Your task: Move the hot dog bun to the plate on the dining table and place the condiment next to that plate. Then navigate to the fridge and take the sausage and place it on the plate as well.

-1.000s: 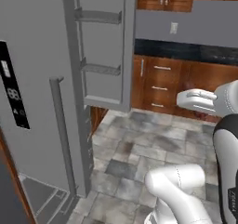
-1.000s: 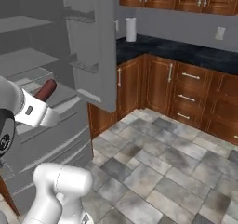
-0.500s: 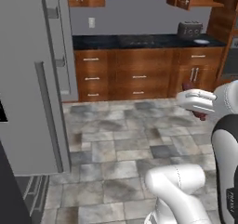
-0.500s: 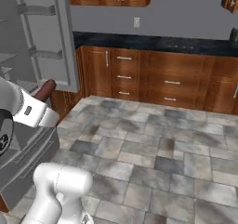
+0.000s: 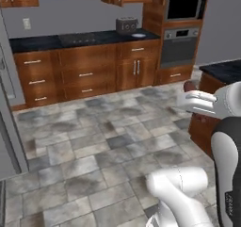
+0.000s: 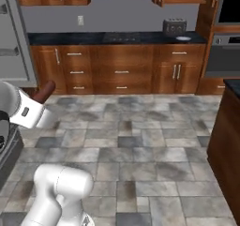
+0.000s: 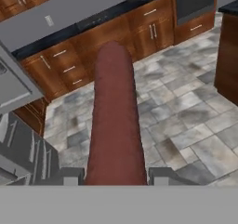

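Dark red-brown sausage [image 7: 115, 121] clamped in the two-finger gripper [image 7: 114, 174].
The white arm is held raised above the grey tiled floor [image 6: 140, 140], sausage tip [image 6: 45, 91] projecting beyond the hand.

The tiled floor [image 6: 140, 145] is wide and bare in front of the arm, so there is much free room to pass forward. At the far side the wooden cabinets [image 6: 122, 72] under the black counter [image 6: 117, 37] close the way like a wall, with a toaster [image 6: 174, 26] standing on top. To the right the oven column [image 5: 181, 37] and the dark end of the dining table [image 6: 230, 126] stand in the way. To the left the grey fridge [image 6: 11, 37] blocks passage. The sausage [image 7: 116, 121] sticks out beyond the gripper [image 7: 114, 174], so it needs extra room ahead.
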